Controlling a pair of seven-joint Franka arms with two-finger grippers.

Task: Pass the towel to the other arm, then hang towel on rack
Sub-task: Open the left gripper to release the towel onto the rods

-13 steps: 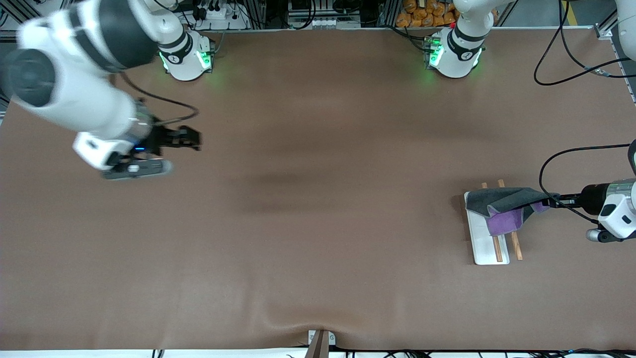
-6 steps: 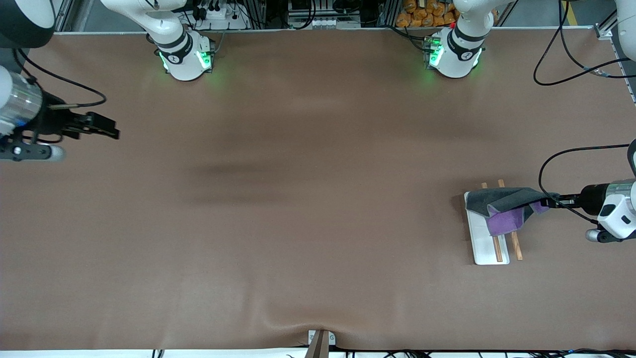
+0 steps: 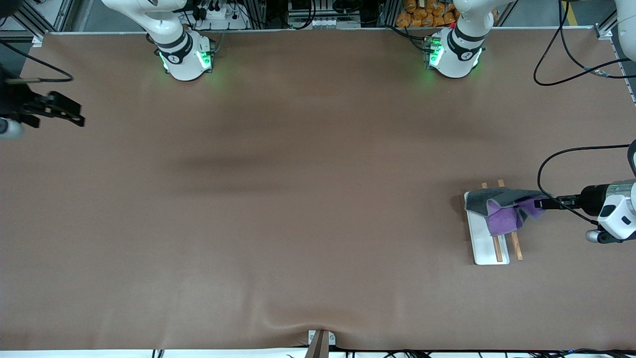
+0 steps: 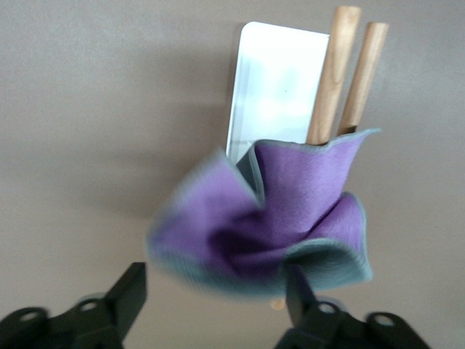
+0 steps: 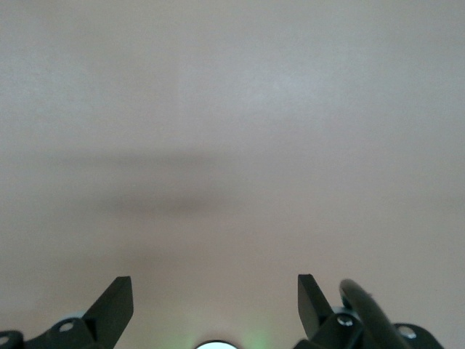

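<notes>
The towel (image 3: 502, 211) lies over the rack's two wooden rods (image 3: 515, 244), dark grey on top with its purple side hanging down. The rack (image 3: 484, 246) has a white base and stands toward the left arm's end of the table. My left gripper (image 3: 539, 203) is open just beside the towel's loose end, and nothing is pinched between its fingers. In the left wrist view the purple towel (image 4: 283, 218) hangs blurred in front of the open left gripper (image 4: 214, 291), with the rack's white base (image 4: 276, 94) and its rods (image 4: 334, 73) past it. My right gripper (image 3: 74, 113) is open and empty at the right arm's end of the table.
Black cables (image 3: 561, 164) loop over the table near the left arm's wrist. A small bracket (image 3: 320, 340) sits at the table edge nearest the front camera. The right wrist view shows only bare brown table under the right gripper (image 5: 214, 298).
My left gripper has opened and let go of the towel, whose end still sticks out past the rods toward the gripper. The right arm has swung away to its end of the table.
</notes>
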